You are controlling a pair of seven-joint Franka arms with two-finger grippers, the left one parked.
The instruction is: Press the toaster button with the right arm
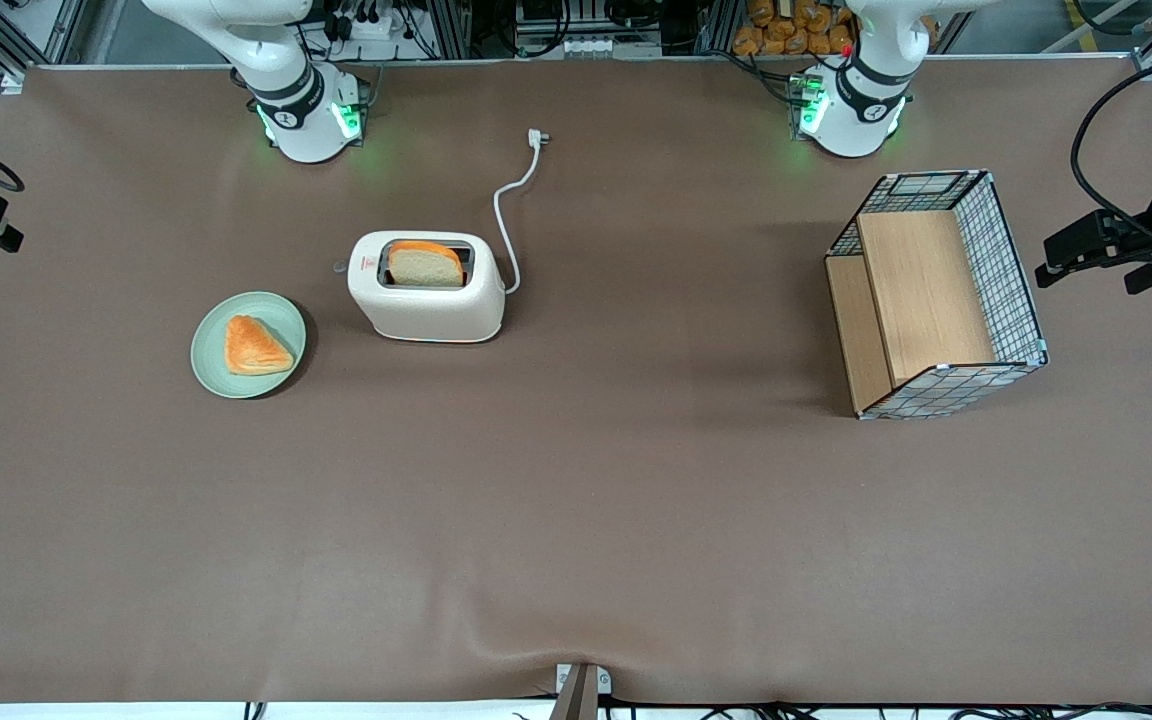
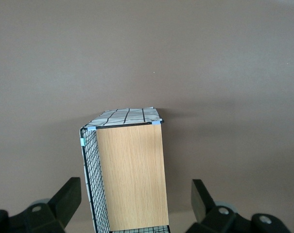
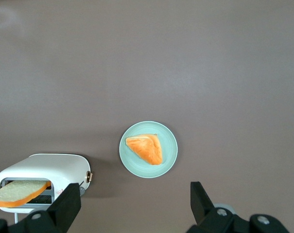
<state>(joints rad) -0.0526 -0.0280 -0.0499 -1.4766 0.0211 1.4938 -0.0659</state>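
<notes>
The right arm's claw (image 3: 132, 204) hangs spread, high above the table.

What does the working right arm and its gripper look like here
The right arm is glossy white with a black band and a green-lit base, far from the toaster. Its gripper has matte black, wedge-shaped fingers set wide apart, on black knuckles with silver screws.

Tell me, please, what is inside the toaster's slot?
A bread slice stands in the toaster, its top sticking out; its lower part is hidden. The open gripper hangs above the table.
</notes>
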